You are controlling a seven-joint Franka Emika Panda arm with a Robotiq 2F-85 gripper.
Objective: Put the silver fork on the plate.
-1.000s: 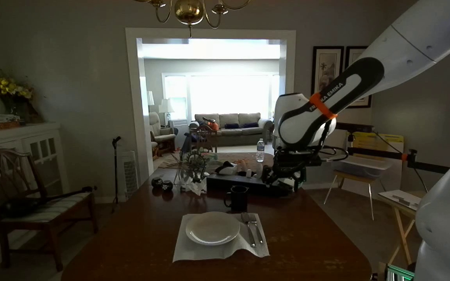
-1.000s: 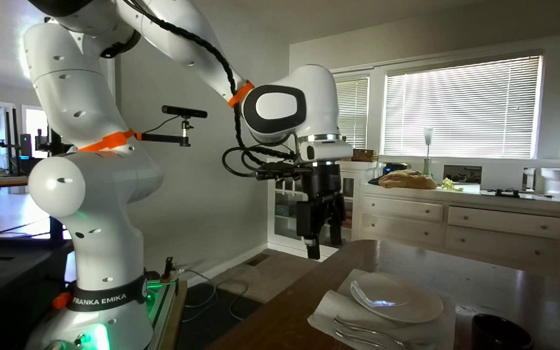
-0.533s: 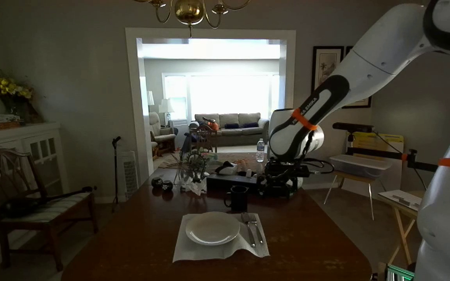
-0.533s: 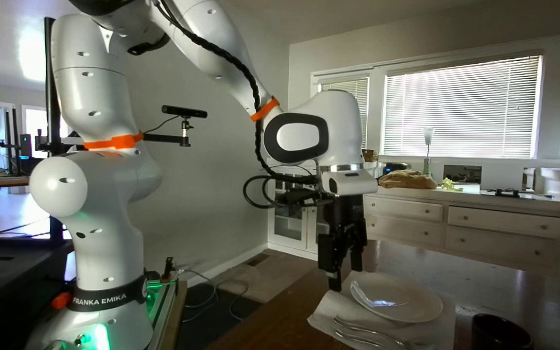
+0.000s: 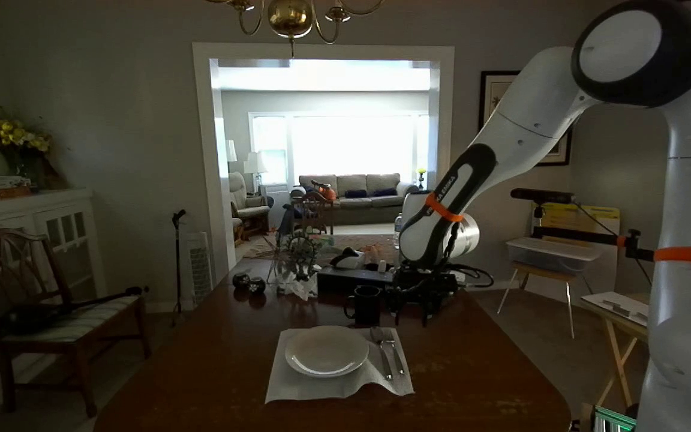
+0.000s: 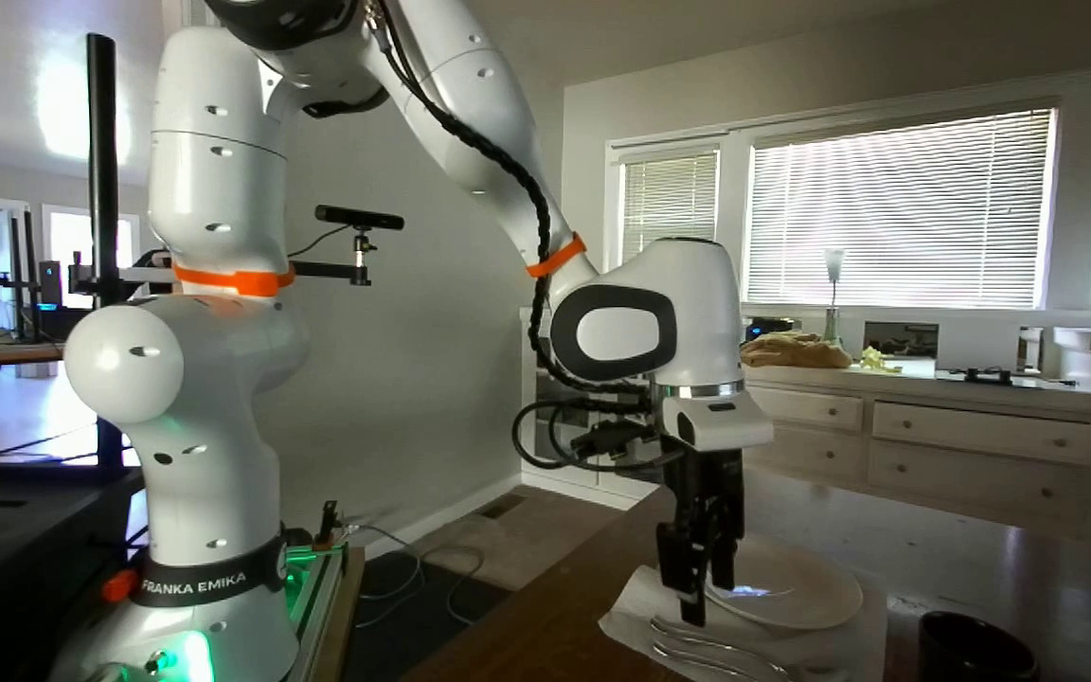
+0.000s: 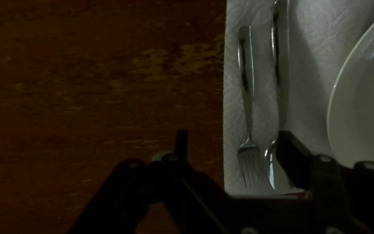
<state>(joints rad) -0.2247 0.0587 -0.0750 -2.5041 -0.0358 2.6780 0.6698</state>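
The silver fork (image 7: 248, 107) lies flat on the pale placemat, tines toward the gripper base in the wrist view. It also shows right of the plate in an exterior view (image 5: 394, 354). The white plate (image 7: 365, 107) is at the right of the wrist view and appears in both exterior views (image 5: 326, 351) (image 6: 801, 592). My gripper (image 7: 234, 138) is open and empty above the cutlery. One finger is over bare wood left of the fork, the other overlaps the spoon bowl. The gripper also shows in both exterior views (image 5: 411, 313) (image 6: 708, 595), above the table.
A spoon (image 7: 281, 71) lies between fork and plate on the placemat (image 7: 310, 94). A black mug (image 5: 367, 305) stands behind the placemat, near the gripper. A long black box (image 5: 351, 283), a glass vase with stems (image 5: 299, 258) and a water bottle stand farther back.
The arm has swung over the table and lowered. The open gripper has come down and closer to the placemat and cutlery. The fork, spoon and plate have not moved.
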